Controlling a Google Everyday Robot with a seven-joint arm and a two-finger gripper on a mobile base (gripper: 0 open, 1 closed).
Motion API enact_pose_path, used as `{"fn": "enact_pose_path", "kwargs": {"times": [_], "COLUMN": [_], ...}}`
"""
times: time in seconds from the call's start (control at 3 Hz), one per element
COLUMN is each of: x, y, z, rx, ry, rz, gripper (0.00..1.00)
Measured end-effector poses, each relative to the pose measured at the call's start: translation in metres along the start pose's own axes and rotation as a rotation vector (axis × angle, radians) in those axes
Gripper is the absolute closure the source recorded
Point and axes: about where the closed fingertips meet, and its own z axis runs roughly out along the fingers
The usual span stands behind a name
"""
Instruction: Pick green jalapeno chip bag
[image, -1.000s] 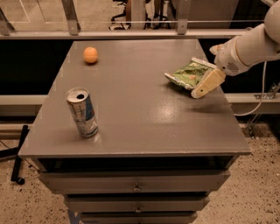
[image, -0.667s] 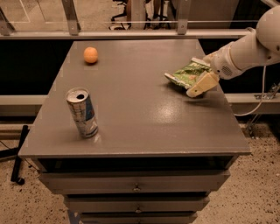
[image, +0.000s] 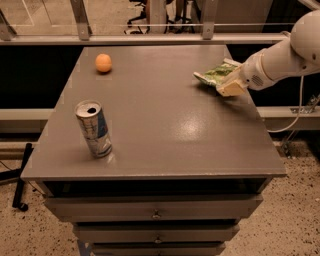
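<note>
The green jalapeno chip bag (image: 213, 74), crinkled green foil with white edges, is at the right far side of the grey table (image: 165, 130). My gripper (image: 228, 85) reaches in from the right on a white arm and is closing on the bag's right end. One cream finger (image: 232, 88) lies over the front of the bag. The bag's left end sticks out towards the table's middle and looks raised a little off the top.
A silver and blue can (image: 94, 129) stands upright near the front left. An orange ball (image: 103, 62) lies at the far left. The table has drawers (image: 156, 214) below its front edge. A rail and glass panels (image: 150, 37) run behind it.
The gripper has moved slightly left and away from the camera. The chip bag has moved with it and sits higher in the view. The can and the ball have not moved.
</note>
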Motion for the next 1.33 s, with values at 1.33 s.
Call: {"fn": "enact_pose_path", "kwargs": {"times": [1.33], "x": [-0.078], "y": [-0.008], "z": [-0.062], "rx": [0.007], "ry": [-0.24], "rz": [-0.096], "gripper": [1.0]}}
